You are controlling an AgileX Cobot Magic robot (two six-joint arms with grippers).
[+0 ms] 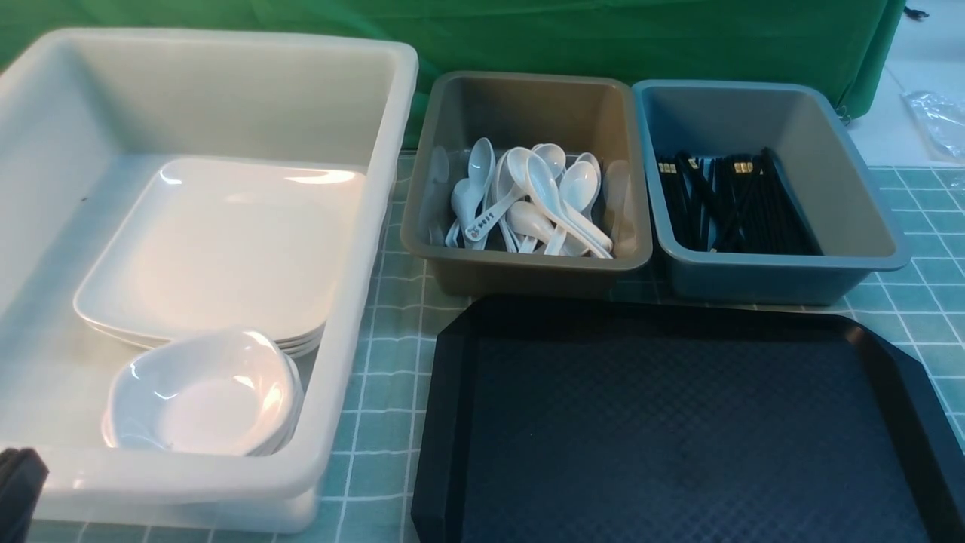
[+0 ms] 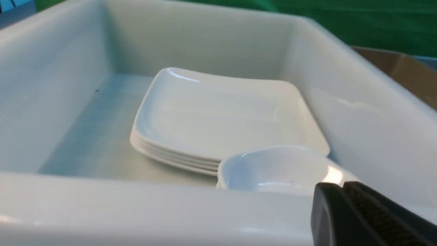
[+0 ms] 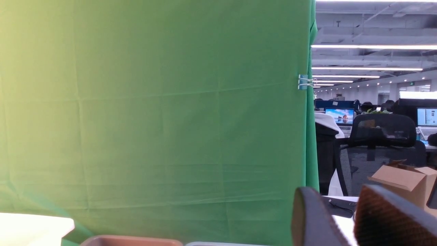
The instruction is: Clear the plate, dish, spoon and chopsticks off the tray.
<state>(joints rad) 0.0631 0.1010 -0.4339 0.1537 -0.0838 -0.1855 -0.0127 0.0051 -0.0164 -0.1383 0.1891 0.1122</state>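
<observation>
We see the left gripper at the near rim of the white tub, its jaws pressed together with nothing between them; in the front view only a dark corner of it shows at the lower left. Just past it, inside the tub, sits a stack of small deep white dishes, its far edge overlapping the stack of plates, the top plate flat and glossy.

The right gripper points up at the green cloth; its jaws stand partly apart, nothing held. Behind the cloth's edge we see office chairs, a cardboard box and lit screens, and a binder clip holds the cloth.

On the counter, covered by a teal checked cloth, the black tray lies to the front right with a bare textured floor. Behind it the brown-grey tub holds white spoons; one handle carries small dark print, too small to read. The blue-grey tub beside it, their sides nearly touching, holds black chopsticks with gold bands near their ends. Nothing stands between the tray and the tubs.
</observation>
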